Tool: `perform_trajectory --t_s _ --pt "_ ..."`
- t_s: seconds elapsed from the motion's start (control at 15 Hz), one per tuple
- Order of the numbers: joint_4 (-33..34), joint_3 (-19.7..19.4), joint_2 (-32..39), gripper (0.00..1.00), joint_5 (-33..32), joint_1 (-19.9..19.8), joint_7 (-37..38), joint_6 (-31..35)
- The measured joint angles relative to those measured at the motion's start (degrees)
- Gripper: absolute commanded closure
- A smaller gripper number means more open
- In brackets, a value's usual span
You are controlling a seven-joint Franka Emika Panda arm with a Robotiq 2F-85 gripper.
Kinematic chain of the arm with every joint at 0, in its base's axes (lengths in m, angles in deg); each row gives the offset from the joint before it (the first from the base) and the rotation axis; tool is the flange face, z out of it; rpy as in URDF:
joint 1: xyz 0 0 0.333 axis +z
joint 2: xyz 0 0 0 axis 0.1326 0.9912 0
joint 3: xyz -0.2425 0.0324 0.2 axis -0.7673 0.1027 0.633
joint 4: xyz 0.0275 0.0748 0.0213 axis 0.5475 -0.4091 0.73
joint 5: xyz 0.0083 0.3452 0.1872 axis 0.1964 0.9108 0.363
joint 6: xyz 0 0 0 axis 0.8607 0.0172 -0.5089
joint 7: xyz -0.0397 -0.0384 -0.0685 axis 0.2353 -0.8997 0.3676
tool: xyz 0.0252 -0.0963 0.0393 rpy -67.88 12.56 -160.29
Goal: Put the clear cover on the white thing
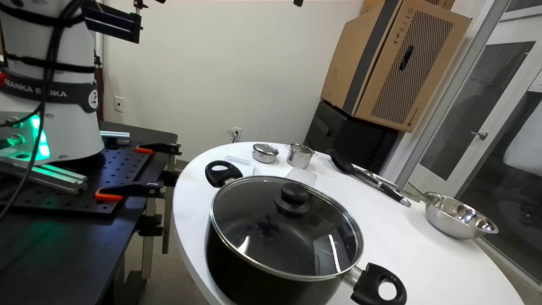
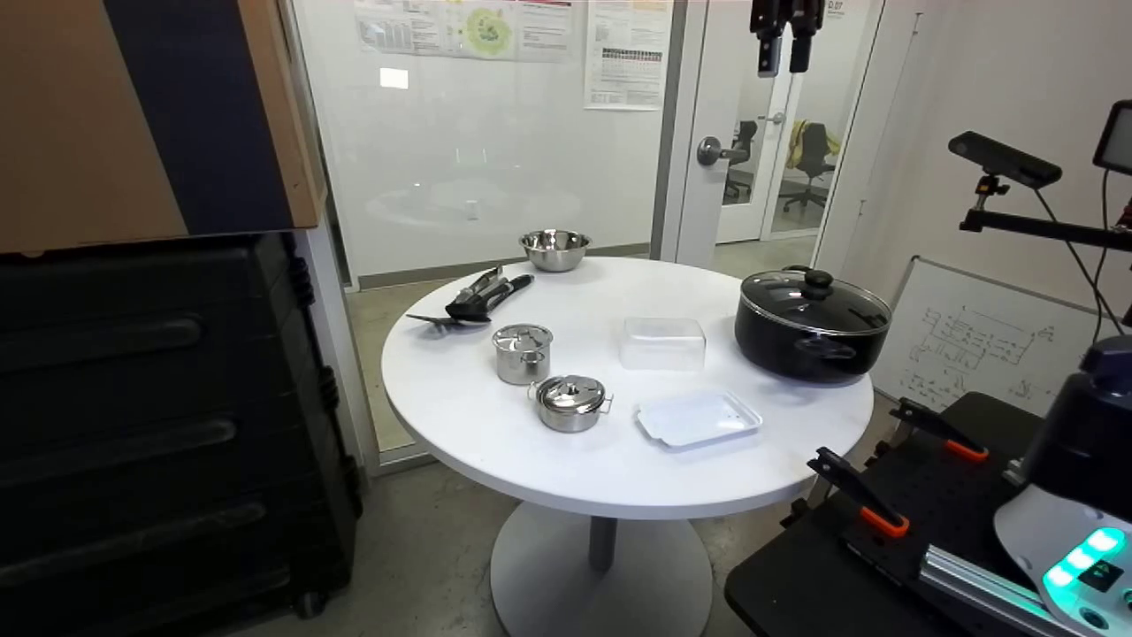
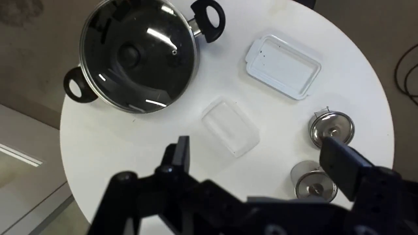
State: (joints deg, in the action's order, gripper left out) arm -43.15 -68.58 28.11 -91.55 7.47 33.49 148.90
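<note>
Nearest to the camera, in the wrist view: pincer (image 3: 259, 160), dark and somewhat blurred, with fingers (image 3: 183, 155) spread wide apart. In an exterior view, seen hanging high above the round white surface (image 2: 575, 301).

As for the task's thing, the clear cover (image 3: 230, 127): resting on the surface, around its middle. Apart from the white tray (image 3: 284, 67), yet near to it. Likewise on the surface, this tray, but closer to the rim.

Near the cover also, black pot (image 2: 778, 345) with glass lid (image 2: 815, 303) on top. Not far from the tray, low steel pot (image 2: 570, 418); just beside this one, tall steel pot (image 2: 522, 358); both lidded. On the far part of the surface in an exterior view, utensils (image 2: 482, 301) of black and metal, gathered in a pile, and near to them a steel bowl (image 2: 554, 257).

About writing: on the dark band (image 1: 74, 94) of the base (image 1: 72, 131), legible as "FRANKA E" and "IKA", with cable (image 1: 51, 51) crossing the place between. On the carton (image 1: 381, 72), small printed icons and a field of stripes. On posters (image 2: 623, 53) at the top of an exterior view, texts and charts, too small for reading. On a sign (image 2: 836, 9) at that same edge, something like "D.07". On the whiteboard (image 2: 977, 341), handwriting and drawn lines, not possible to make out.
</note>
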Motion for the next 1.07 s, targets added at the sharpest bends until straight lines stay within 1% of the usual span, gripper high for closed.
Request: perform_trajectory --t_s 0.27,0.4,0.6,0.87,1.07 --pt "7.1 -2.4 10.5 0.00 -1.4 0.2 -12.8 0.3" --pt "10.1 -2.5 15.0 0.00 -2.8 0.4 -16.5 0.0" --pt "12.3 -2.4 17.7 0.00 -3.3 0.8 -17.5 -0.2" --pt "12.9 -2.4 17.8 0.00 -3.3 0.8 -17.5 -0.4" --pt "12.7 -2.2 18.3 0.00 -3.4 1.0 -18.5 1.1"
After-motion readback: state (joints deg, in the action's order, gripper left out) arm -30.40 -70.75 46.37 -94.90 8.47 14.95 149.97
